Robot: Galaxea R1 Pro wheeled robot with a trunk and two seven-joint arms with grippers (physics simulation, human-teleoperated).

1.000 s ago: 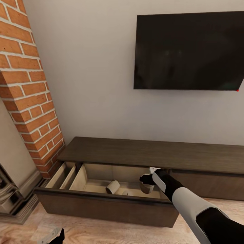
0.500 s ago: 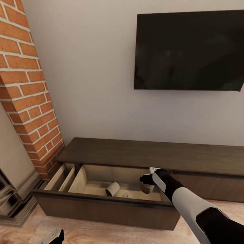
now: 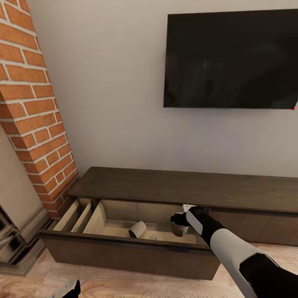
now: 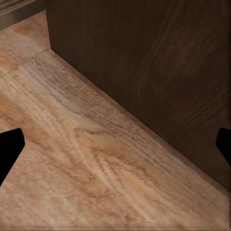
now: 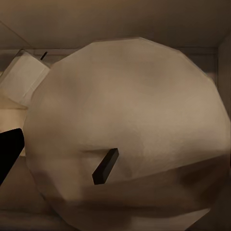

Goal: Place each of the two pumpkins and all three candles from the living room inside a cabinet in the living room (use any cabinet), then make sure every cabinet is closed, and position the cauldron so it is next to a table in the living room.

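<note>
Left hand (image 3: 66,288): low at the head view's bottom edge, just above the light wood-plank floor (image 3: 136,285), in front of the cabinet. In the left wrist view its dark fingertips (image 4: 9,151) sit at opposite edges of the frame with bare floor between, so it's spread wide, holding nothing. That view looks at the floor where it meets the dark cabinet front.

Brick chimney column (image 3: 35,107) and stone-coloured fireplace base (image 3: 20,244) stand left of the cabinet, close to its end.

Long low dark brown wooden cabinet (image 3: 186,188): left drawer pulled out, pale inside, split by a divider into a narrow left compartment and a wide right one.

Candles, three counted, all in the wide compartment:
- short beige-grey cylinder candle (image 3: 138,228) lying on its side, roughly mid-drawer.
- second candle (image 3: 156,236) just right of it, only the top shows over the drawer front; pose unclear.
- third candle (image 3: 179,229) at the right hand.

Right arm reaches forward and down over the drawer front into the right end of the drawer. Right hand (image 3: 179,221) is at the third candle; in the right wrist view the candle's wick end (image 5: 130,134) is right up against the camera, one dark fingertip (image 5: 9,151) beside it. Can't tell whether the hand is pinching it or spread.

Black wall-mounted TV screen (image 3: 231,60) hangs above the cabinet's right half, clear of the arm.
</note>
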